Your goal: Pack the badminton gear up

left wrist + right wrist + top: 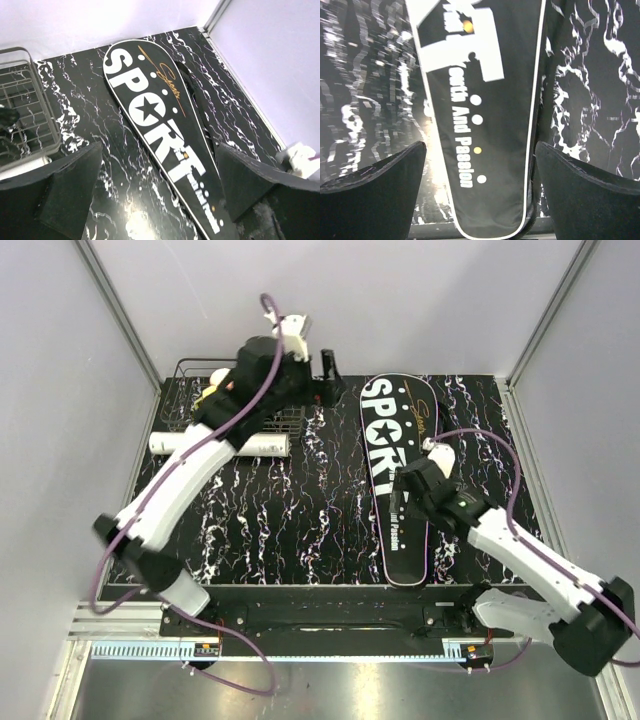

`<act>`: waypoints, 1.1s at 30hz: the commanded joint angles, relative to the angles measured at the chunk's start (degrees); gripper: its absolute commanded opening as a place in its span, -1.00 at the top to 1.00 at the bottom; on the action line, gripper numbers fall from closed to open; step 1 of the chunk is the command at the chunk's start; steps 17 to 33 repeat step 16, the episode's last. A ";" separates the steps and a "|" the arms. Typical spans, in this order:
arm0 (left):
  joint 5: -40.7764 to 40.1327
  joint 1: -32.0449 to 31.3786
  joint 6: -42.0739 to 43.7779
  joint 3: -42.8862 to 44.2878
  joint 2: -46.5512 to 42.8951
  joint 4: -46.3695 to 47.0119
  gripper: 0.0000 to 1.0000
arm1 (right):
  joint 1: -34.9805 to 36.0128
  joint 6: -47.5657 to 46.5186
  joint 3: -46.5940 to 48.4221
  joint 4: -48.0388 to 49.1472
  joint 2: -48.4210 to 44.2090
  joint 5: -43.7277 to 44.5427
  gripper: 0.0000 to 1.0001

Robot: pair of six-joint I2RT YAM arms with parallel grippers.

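the black "sport" bag [398, 475] lies flat on the right half of the table [300, 515]. in the top view its wide rounded head points to 12 o'clock, near the far edge, and its narrow tail points to 6 o'clock, reaching the near edge. white lettering runs down its length, and a thin white line borders it. the right wrist view shows the tail [485, 100] with small print and a row of white and yellow dots. the left wrist view shows most of the bag [160, 135] running from the far wall toward the camera.

the right gripper [402, 502] hangs over the lower half of the bag, jaws spread wide. from its own camera the right gripper [480, 145] straddles the tail, one finger on each side, gripping nothing. whether the fingers touch the table cannot be told.

the left gripper [327, 368] is at 12 o'clock, between the bag's head and the wire basket [183, 368], also spread wide and empty. in its own view the left gripper [157, 150] frames the bag from a distance.

the long white tube [265, 445] lies on its side at about 10 o'clock from the table's middle. it sits just in front of the basket, with its midsection hidden under the left arm. the basket sits in the 11 o'clock corner, and something pale yellow shows inside it. the tabletop is black with white veining.
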 commanded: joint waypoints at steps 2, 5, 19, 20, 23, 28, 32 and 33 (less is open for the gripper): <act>1.77 0.09 1.98 -12.60 -16.53 6.05 -0.98 | 0.08 -9.61 8.00 1.48 -12.83 -3.12 -0.99; 0.19 0.17 3.20 -20.42 -27.60 10.18 -0.98 | 0.08 -15.05 9.59 5.43 -22.85 -3.92 -0.99; -12.55 0.26 10.94 -35.12 -58.94 22.76 -0.98 | 0.08 -32.90 25.12 13.08 -38.08 -2.33 -0.99; -12.55 0.26 10.94 -35.12 -58.94 22.76 -0.98 | 0.08 -32.90 25.12 13.08 -38.08 -2.33 -0.99; -12.55 0.26 10.94 -35.12 -58.94 22.76 -0.98 | 0.08 -32.90 25.12 13.08 -38.08 -2.33 -0.99; -12.55 0.26 10.94 -35.12 -58.94 22.76 -0.98 | 0.08 -32.90 25.12 13.08 -38.08 -2.33 -0.99; -12.55 0.26 10.94 -35.12 -58.94 22.76 -0.98 | 0.08 -32.90 25.12 13.08 -38.08 -2.33 -0.99; -12.55 0.26 10.94 -35.12 -58.94 22.76 -0.98 | 0.08 -32.90 25.12 13.08 -38.08 -2.33 -0.99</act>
